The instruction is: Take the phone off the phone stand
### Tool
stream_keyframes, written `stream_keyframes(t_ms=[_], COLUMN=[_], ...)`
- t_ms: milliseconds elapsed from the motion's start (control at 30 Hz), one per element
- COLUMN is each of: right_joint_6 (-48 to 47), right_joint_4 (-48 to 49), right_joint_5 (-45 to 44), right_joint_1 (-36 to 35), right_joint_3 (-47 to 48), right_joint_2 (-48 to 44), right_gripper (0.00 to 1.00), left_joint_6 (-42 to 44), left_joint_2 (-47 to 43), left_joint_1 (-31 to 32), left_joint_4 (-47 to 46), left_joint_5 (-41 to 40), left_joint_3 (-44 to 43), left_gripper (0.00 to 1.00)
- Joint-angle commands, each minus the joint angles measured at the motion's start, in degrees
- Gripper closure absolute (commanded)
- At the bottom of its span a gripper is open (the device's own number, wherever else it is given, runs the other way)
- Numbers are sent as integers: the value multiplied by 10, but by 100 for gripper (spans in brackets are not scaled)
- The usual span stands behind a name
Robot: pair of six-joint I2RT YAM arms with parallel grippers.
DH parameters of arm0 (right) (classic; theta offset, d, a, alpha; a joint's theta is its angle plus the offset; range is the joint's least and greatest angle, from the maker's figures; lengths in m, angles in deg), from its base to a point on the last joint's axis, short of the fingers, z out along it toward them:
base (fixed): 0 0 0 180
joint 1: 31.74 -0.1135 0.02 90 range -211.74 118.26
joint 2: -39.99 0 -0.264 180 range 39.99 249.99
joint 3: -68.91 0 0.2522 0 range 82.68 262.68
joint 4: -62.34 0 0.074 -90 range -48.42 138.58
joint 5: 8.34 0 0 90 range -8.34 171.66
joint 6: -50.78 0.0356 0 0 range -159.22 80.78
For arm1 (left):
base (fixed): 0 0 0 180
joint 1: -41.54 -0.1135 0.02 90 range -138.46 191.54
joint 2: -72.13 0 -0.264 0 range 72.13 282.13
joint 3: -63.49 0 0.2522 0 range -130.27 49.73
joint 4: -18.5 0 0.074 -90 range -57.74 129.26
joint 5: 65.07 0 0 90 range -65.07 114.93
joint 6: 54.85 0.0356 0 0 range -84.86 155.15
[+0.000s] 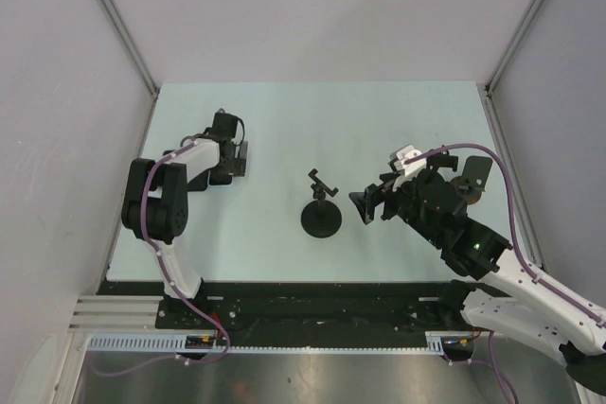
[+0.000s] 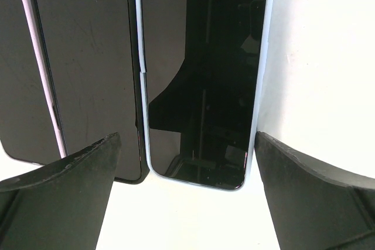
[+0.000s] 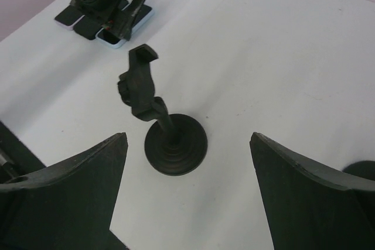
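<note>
Finding the slim black-glass phone in a pale-blue case (image 2: 202,80) lying flat and screen-up on the pale mint table (image 1: 379,120), well apart from the black round-based phone stand (image 1: 322,207), and noting the stand's clamp standing bare. Judging the removal as good as done on that showing. Seeing a black-cased phone (image 2: 88,74) lying just beside it, long edge to long edge, and a lilac-cased phone (image 2: 20,74) lying beyond that.

Treating the blue-cased phone as light, stiff and flat, with slick glass on top and a less slippery case rim; expecting damage from a drop or a hard pinch on the screen. Favouring a hold across the two long case edges near the middle, while allowing for very little finger room on the side crowded by the neighbour.

Reading the left gripper (image 2: 186,144) as spread wider than the phone, straddling its near end and holding nothing; not managing to tell whether touching the table. Reading the right gripper (image 3: 187,141) as likewise wide open and empty, facing the stand from nearby and touching nothing
</note>
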Motion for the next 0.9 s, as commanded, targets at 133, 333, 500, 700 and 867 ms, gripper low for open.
stream_keyframes(t_ms=[133, 333, 500, 700, 867], right_joint_6=[-35, -43, -56, -74, -103], right_joint_4=[54, 48, 53, 56, 14], right_joint_5=[156, 242, 281, 308, 346], right_joint_1=[7, 32, 43, 54, 54], right_joint_3=[4, 34, 59, 94, 127], right_joint_2=[29, 101, 161, 211, 247], right_gripper=[9, 9, 9, 9, 11], left_joint_6=[-24, -29, -21, 0, 9], left_joint_2=[-65, -132, -207, -322, -414], left_joint_1=[-5, -5, 5, 37, 45], left_joint_4=[21, 22, 22, 23, 20], left_joint_5=[22, 74, 123, 165, 179], left_joint_3=[-9, -2, 7, 30, 89], left_gripper=[0, 0, 0, 0, 0])
